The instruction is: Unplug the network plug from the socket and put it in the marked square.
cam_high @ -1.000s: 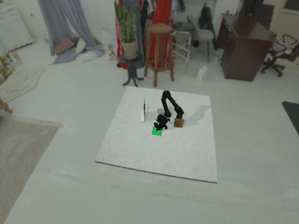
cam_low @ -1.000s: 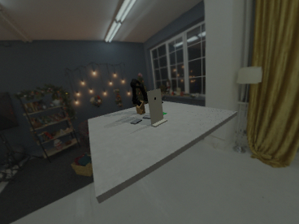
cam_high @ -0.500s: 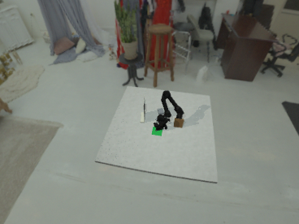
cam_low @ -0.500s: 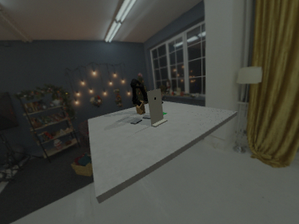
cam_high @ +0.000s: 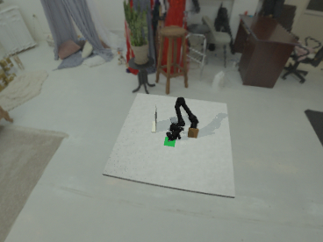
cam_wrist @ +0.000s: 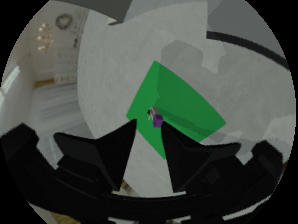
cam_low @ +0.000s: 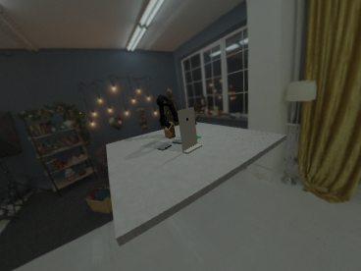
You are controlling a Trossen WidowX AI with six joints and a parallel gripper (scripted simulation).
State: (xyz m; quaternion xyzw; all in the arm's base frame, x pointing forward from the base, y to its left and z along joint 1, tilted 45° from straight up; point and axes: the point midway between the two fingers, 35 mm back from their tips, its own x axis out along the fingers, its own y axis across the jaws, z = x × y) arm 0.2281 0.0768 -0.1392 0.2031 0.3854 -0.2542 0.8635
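The plug (cam_wrist: 157, 121), small, with a purple rear end and a pale front, is on or just above the green marked square (cam_high: 169, 143) (cam_low: 199, 137) (cam_wrist: 145, 95) in the wrist view. My gripper (cam_wrist: 149, 123) (cam_high: 170, 138) is open low at the square, with a gap between its fingertips. The plug lies between the fingertips, close to the right one; whether it touches that finger I cannot tell. The upright panel (cam_high: 155, 115) (cam_low: 187, 133) stands apart from the gripper, with a small dark opening high on it in the exterior view, where the panel hides the gripper.
A brown block (cam_high: 193, 132) (cam_low: 170, 132) stands under the arm's base. The panel has a pale foot (cam_high: 154, 127) (cam_low: 192, 148) on the white table top (cam_high: 132, 162) (cam_low: 147, 182). The arm's shadow falls across part of the green square.
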